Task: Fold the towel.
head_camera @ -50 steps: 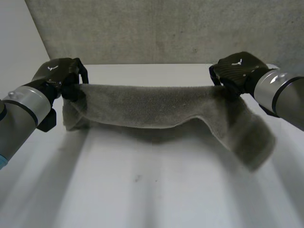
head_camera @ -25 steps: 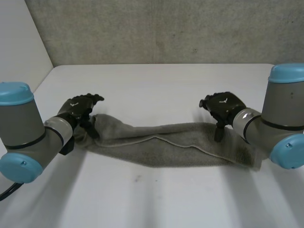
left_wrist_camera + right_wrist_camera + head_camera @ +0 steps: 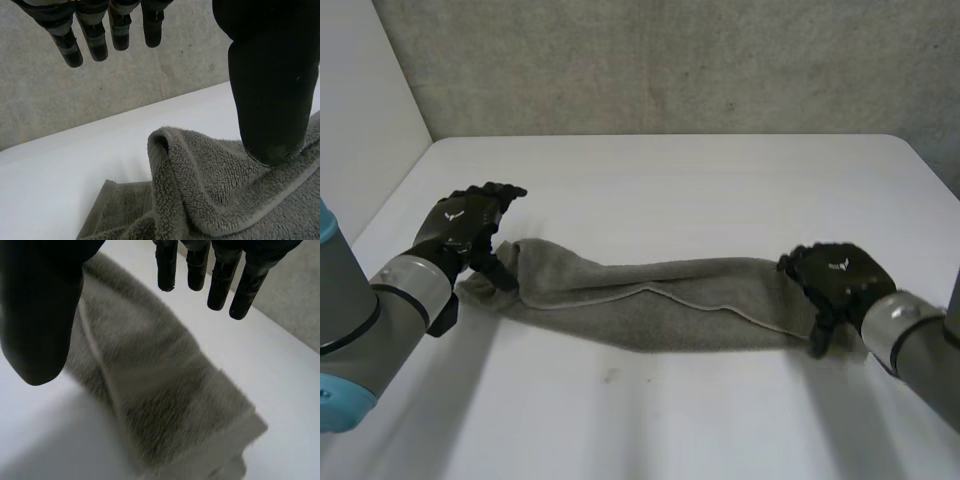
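The grey towel (image 3: 660, 305) lies on the white table (image 3: 670, 180) as a long, narrow, folded strip running left to right. My left hand (image 3: 465, 225) hovers over the strip's left end, open, with nothing in it. In the left wrist view its thumb (image 3: 270, 75) hangs just above the rumpled towel (image 3: 215, 190) and its fingers (image 3: 95, 30) are straight. My right hand (image 3: 840, 280) sits at the strip's right end, also open. The right wrist view has the straight fingers (image 3: 220, 280) and thumb (image 3: 40, 305) above the towel's end (image 3: 160, 390).
A grey wall (image 3: 670, 60) rises behind the table's far edge. A pale panel (image 3: 370, 110) stands at the far left. Bare tabletop lies in front of and behind the towel.
A second ago both hands held the towel stretched in the air. They lowered it onto the table and let go. The right hand has since drawn back towards the strip's right end.
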Action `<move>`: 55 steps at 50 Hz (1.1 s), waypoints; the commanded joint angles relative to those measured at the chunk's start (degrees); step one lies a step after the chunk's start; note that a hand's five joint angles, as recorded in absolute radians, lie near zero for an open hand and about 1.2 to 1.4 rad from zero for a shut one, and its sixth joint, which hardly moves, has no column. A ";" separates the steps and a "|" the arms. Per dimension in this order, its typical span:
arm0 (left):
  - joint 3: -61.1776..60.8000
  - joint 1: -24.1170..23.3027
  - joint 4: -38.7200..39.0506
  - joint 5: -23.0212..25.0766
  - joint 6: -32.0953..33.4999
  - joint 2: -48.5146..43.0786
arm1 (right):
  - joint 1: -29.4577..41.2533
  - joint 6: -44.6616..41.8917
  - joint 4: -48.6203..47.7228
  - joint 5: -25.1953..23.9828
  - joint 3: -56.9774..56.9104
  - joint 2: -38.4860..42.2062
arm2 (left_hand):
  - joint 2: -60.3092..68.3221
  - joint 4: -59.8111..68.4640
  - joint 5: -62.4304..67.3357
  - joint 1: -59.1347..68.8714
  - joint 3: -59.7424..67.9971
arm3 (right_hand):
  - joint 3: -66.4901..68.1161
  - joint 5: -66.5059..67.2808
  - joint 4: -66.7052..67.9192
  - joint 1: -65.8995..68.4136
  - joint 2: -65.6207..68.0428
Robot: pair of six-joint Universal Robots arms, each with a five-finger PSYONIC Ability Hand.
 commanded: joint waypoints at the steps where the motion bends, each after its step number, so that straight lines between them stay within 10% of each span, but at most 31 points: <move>1: -0.75 0.12 1.48 0.02 0.00 -0.25 | -0.81 -4.11 -10.77 0.05 10.49 -0.84 | 0.75 0.74 -1.27 0.28 0.76 | 6.38 6.11 5.90 5.73 6.36; 32: -1.89 0.21 2.36 0.02 0.00 -0.69 | -4.59 -12.64 -27.32 1.01 11.13 8.04 | 0.41 0.40 -1.61 -0.06 0.42 | 35.16 34.89 34.68 34.50 35.13; 42: -1.98 0.12 2.27 0.02 0.00 -0.78 | -5.47 -12.20 -27.41 -1.00 10.51 5.85 | 0.41 0.40 -1.61 -0.06 0.42 | 64.84 64.58 64.37 64.19 64.82; 55: -4.26 -1.11 2.36 0.28 0.00 -0.78 | -5.12 -11.68 -22.95 -2.15 8.32 -4.60 | 0.91 0.90 -1.10 0.44 0.93 | 65.04 64.77 64.56 64.39 65.02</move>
